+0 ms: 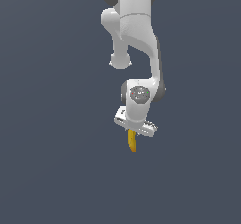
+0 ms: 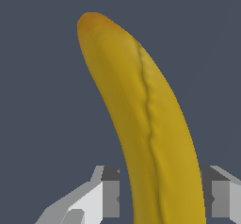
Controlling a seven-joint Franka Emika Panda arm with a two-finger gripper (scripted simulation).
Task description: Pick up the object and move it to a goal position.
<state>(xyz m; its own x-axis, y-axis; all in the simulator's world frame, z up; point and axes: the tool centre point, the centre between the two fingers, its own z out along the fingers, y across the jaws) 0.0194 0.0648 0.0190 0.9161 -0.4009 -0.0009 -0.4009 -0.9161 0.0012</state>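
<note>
I see my white arm [image 1: 136, 39] coming down from the top of the exterior view, a bit to that view's right of the middle. At its low end sits the end effector [image 1: 132, 132]. A yellow banana [image 1: 132, 140] sticks out below it and points down.

In the wrist view the banana [image 2: 150, 124] is very big and close. It curves a little, and its far tip is darker and more orange-brown. A thin line runs along its skin. The two gray and white fingers [image 2: 107, 195] sit one on each side of the banana's near end. The left finger does not touch the banana, so the end effector [image 2: 162, 195] is not yet pinching the banana between them.

All around is a flat dark blue-gray ground [image 1: 47, 148]. I cannot tell from either view if the banana is touching a counter or is up in the air. The banana's top part is hidden behind the end effector in the exterior view.
</note>
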